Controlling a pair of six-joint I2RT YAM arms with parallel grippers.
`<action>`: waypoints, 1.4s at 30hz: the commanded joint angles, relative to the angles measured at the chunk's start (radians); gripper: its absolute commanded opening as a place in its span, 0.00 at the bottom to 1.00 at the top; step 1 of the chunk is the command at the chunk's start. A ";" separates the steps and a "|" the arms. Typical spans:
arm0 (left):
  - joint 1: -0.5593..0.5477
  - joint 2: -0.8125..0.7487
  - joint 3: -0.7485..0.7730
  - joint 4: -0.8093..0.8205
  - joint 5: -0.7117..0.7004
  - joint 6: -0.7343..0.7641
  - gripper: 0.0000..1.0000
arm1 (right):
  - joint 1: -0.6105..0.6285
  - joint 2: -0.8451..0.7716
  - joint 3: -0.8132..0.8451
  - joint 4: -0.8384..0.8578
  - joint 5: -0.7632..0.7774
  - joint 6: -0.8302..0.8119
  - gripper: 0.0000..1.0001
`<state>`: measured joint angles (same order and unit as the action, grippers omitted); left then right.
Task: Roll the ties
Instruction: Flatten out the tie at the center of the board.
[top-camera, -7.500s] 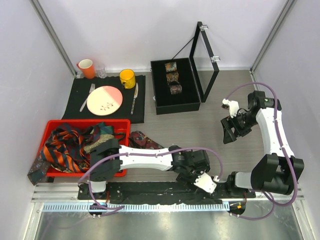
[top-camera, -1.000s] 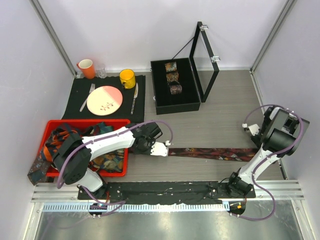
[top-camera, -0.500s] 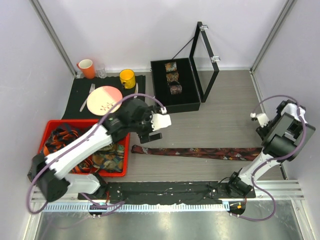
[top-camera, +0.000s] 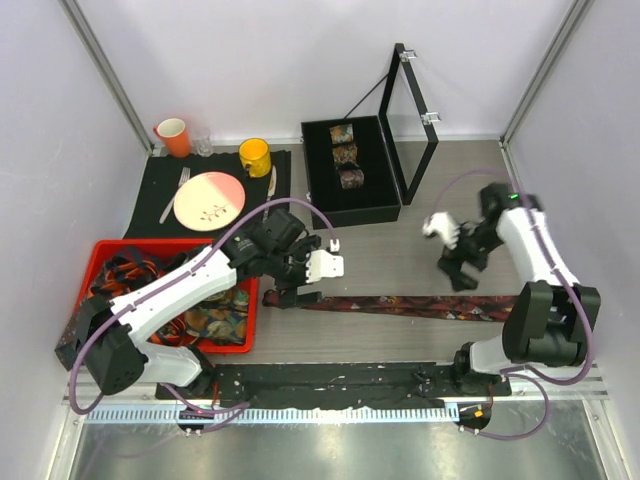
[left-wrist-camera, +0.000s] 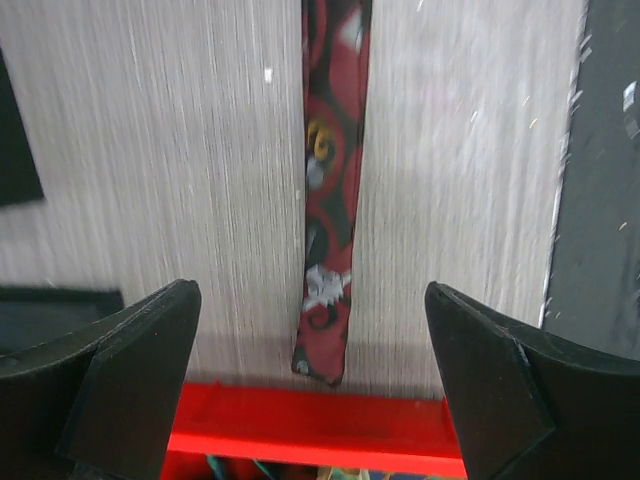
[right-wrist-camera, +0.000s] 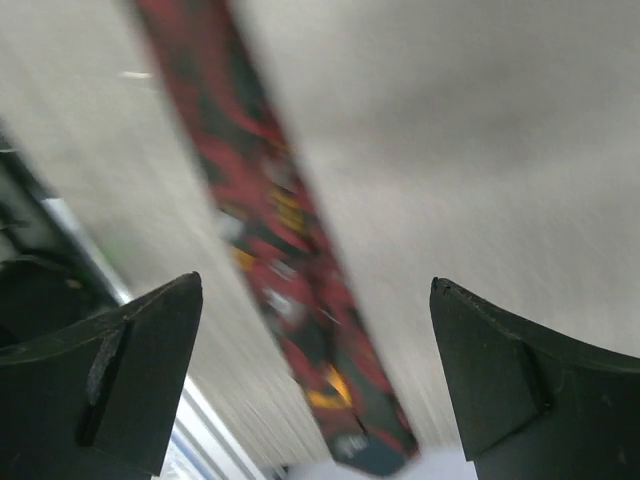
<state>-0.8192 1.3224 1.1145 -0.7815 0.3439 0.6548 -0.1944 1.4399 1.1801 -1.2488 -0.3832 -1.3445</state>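
Top external view shows the dark red patterned tie (top-camera: 400, 304) lying flat and straight on the surface across the lower middle of the frame, where a second ago it already lay. The left gripper (top-camera: 297, 288), at the tie's end beside the red bin (top-camera: 175, 245), and the right gripper (top-camera: 458, 270), near the other end, have let go, fingers spread wide and empty. The tie looks ready for rolling from one end.
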 joint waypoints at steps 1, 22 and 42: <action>0.070 0.000 -0.038 -0.018 0.006 0.066 1.00 | 0.190 -0.053 -0.215 0.142 0.116 0.145 0.99; 0.089 0.242 -0.113 0.105 0.004 0.166 0.62 | -0.011 0.076 -0.424 0.394 0.365 -0.155 0.43; 0.094 -0.017 -0.004 0.008 0.018 0.011 0.73 | -0.263 -0.126 -0.125 0.151 0.195 -0.268 1.00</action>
<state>-0.7307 1.3758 1.0817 -0.7715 0.3271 0.7307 -0.4568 1.4727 0.8902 -0.9104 -0.0303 -1.6482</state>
